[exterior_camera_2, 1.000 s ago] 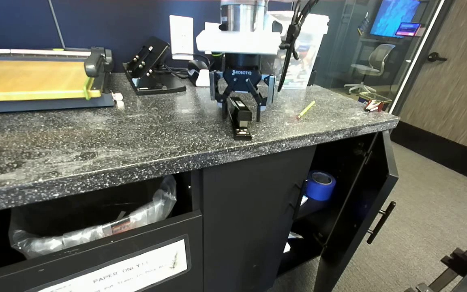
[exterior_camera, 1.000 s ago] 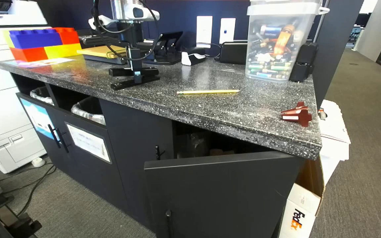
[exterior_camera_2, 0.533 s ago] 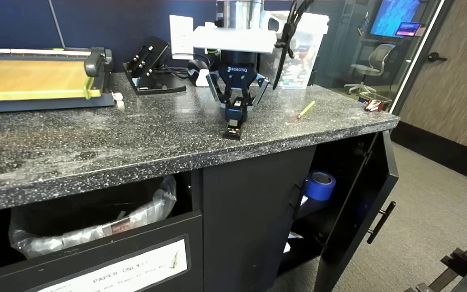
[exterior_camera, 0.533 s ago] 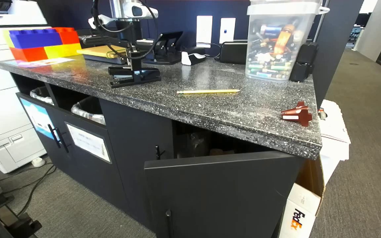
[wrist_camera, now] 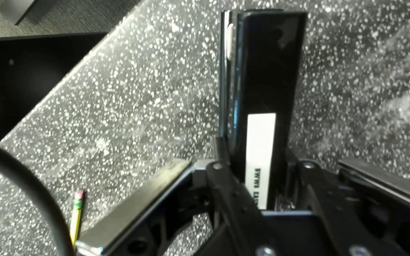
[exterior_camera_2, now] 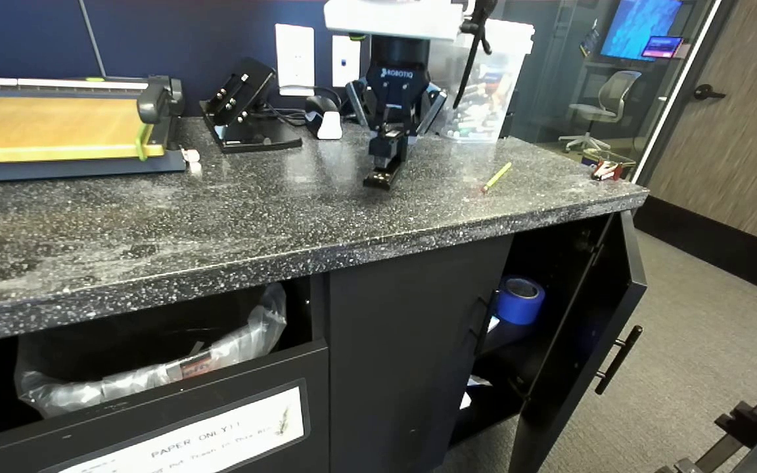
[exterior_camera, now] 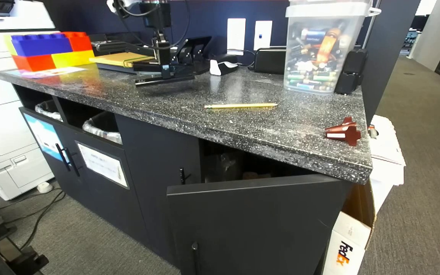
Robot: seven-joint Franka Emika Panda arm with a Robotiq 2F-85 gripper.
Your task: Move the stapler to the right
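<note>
The stapler [wrist_camera: 267,92] is held in the gripper [wrist_camera: 256,153], its fingers [wrist_camera: 222,151] pressed to either long side, and it appears to hang just above the worktop [exterior_camera_2: 253,203], to the left of the yellow pencil [exterior_camera_2: 497,177] as an exterior view shows it; any gap under the base [exterior_camera_2: 378,180] is hard to make out. Expect a stiff, fairly dense thing, not easily broken but heavy enough for its size to swing if carried fast. The glossy black casing looks slick, so a firm squeeze on the flat sides should serve better than a light one. In the wrist view the fingers sit beside the white label [wrist_camera: 262,149], with the nose reaching well out past them; that overhang may tip downward. The best hold is probably near mid-length and low enough to catch the base along with the top arm, since pinching the arm alone could let the hinge spread. Whether the fingers reach the base cannot be told.
</note>
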